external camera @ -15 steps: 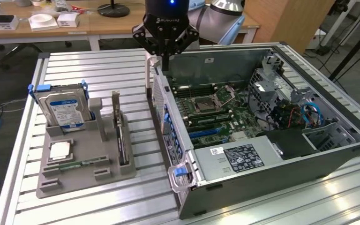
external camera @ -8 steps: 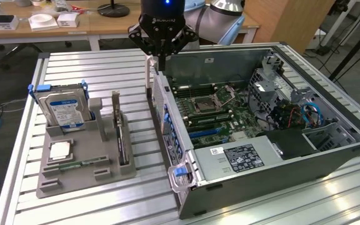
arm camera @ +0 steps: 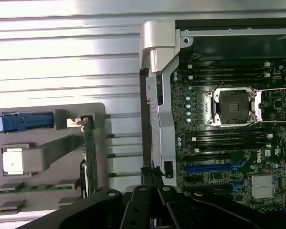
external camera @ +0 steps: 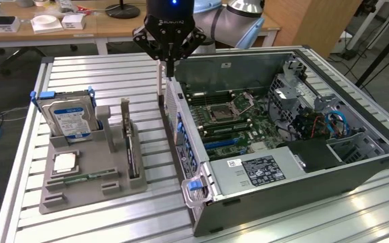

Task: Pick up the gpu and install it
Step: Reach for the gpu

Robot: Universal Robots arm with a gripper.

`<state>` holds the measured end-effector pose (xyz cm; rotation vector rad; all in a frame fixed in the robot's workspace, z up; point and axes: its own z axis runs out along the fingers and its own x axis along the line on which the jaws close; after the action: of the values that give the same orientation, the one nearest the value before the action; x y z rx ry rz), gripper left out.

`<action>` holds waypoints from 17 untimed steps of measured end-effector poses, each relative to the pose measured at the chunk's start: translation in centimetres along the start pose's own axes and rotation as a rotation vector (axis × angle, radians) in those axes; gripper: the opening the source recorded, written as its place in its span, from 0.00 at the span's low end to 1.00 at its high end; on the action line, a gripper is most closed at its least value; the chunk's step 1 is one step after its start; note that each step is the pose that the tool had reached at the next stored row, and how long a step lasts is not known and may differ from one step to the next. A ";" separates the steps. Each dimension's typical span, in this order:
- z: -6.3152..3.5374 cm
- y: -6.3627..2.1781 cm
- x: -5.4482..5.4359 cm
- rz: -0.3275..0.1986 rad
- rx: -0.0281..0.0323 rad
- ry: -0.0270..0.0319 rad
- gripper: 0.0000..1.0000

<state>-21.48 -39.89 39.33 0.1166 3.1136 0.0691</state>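
Observation:
The gpu (external camera: 128,139) stands on edge in a slot of the grey tray (external camera: 86,190), its silver bracket end up. In the wrist view the gpu (arm camera: 89,152) appears as a thin green strip on the tray (arm camera: 47,143). My gripper (external camera: 169,72) points straight down with its jaws shut on nothing. It hangs above the rear wall of the open computer case (external camera: 181,126), to the exterior view's right of the gpu and apart from it. Its black fingers meet in the wrist view, where the gripper (arm camera: 152,177) sits over the case edge.
The case lies open with its motherboard (external camera: 228,116) and blue card slots (arm camera: 207,168) exposed. The tray also holds a silver hard drive (external camera: 69,119), a processor (external camera: 65,162) and a memory stick (external camera: 86,177). A desk with boxes stands behind the slatted metal table (external camera: 100,71).

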 end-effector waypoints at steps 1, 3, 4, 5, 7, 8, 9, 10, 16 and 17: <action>0.00 -0.01 0.1 0.000 0.0000 0.0000 0.11; -0.01 -0.03 0.4 0.000 0.0000 0.0000 0.11; -0.02 -0.04 0.5 0.000 0.0001 0.0000 0.11; -0.02 -0.05 0.6 0.000 0.0001 0.0001 0.11; -0.03 -0.07 0.9 0.000 0.0001 0.0000 0.11; -0.03 -0.07 1.0 0.000 0.0000 0.0000 0.11; -0.03 -0.08 1.1 0.000 0.0001 0.0000 0.11; -0.03 -0.09 1.3 0.000 0.0000 0.0000 0.11; -0.05 -0.15 2.0 0.000 0.0000 0.0000 0.11; -0.06 -0.16 2.1 0.000 0.0000 0.0000 0.11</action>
<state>-23.60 -39.88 39.33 0.1166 3.1136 0.0690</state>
